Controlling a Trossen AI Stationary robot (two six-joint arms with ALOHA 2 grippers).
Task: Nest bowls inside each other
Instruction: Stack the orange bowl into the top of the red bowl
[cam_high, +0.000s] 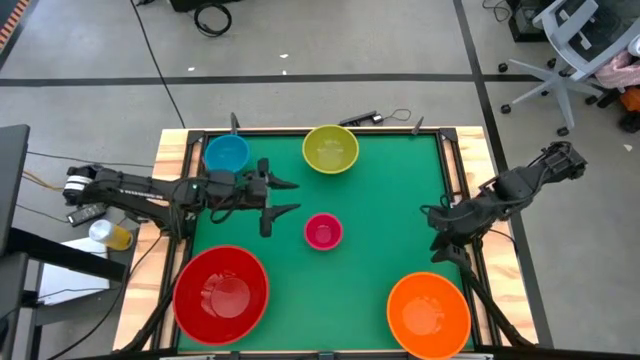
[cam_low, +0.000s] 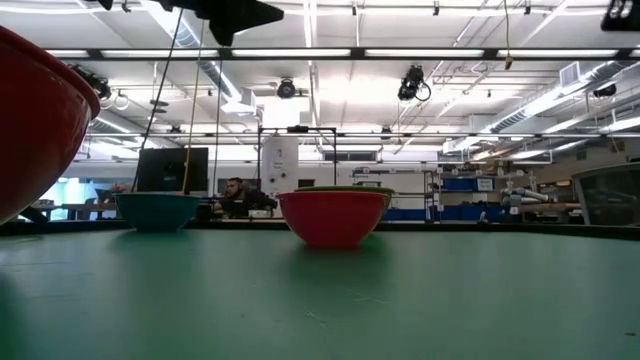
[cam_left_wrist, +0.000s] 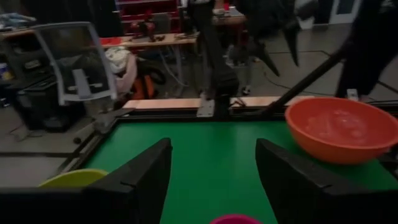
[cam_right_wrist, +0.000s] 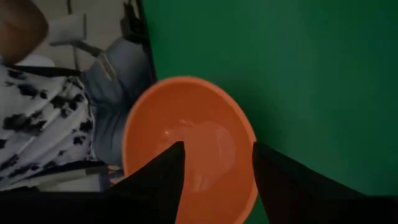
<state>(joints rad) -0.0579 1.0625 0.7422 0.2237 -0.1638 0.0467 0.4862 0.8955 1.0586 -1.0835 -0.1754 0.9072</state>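
Note:
Five bowls rest on their bases on the green table (cam_high: 380, 200): blue (cam_high: 226, 153) far left, yellow-green (cam_high: 330, 148) far middle, pink (cam_high: 323, 231) in the middle, red (cam_high: 221, 295) near left, orange (cam_high: 428, 315) near right. My left gripper (cam_high: 285, 197) is open and level, raised to the left of the pink bowl, whose rim (cam_left_wrist: 235, 219) shows below its fingers. My right gripper (cam_high: 445, 235) is open and slants down above the orange bowl (cam_right_wrist: 186, 130), clear of it.
A wooden frame (cam_high: 170, 160) borders the table. A person in a patterned top (cam_right_wrist: 37, 124) sits just beyond the orange bowl at the near edge. Open green surface lies between the pink and orange bowls. An office chair (cam_high: 570, 50) stands beyond the far right corner.

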